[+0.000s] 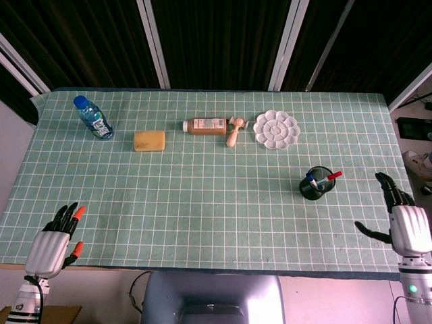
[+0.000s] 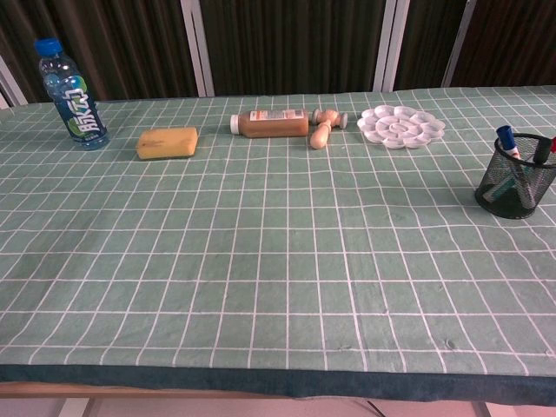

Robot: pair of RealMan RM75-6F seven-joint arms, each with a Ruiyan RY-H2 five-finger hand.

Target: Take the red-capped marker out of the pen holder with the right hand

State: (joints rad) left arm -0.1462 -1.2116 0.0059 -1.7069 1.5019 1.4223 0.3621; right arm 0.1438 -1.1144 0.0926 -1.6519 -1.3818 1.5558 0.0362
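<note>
A black mesh pen holder (image 1: pixel 316 185) (image 2: pixel 516 178) stands on the right side of the table. In it lean a red-capped marker (image 1: pixel 331 177) (image 2: pixel 546 149), tilted right, and a blue-capped marker (image 1: pixel 310 179) (image 2: pixel 506 139). My right hand (image 1: pixel 403 219) hovers open at the table's right front corner, well right of and nearer than the holder, fingers spread and holding nothing. My left hand (image 1: pixel 57 233) hovers at the front left corner with fingers apart, empty. Neither hand shows in the chest view.
Along the back stand a water bottle (image 1: pixel 93 117), a yellow sponge (image 1: pixel 149 140), a brown bottle lying on its side (image 1: pixel 206 125), a wooden toy (image 1: pixel 234 129) and a white paint palette (image 1: pixel 276 129). A green gridded cloth (image 1: pixel 202 202) covers the table.
</note>
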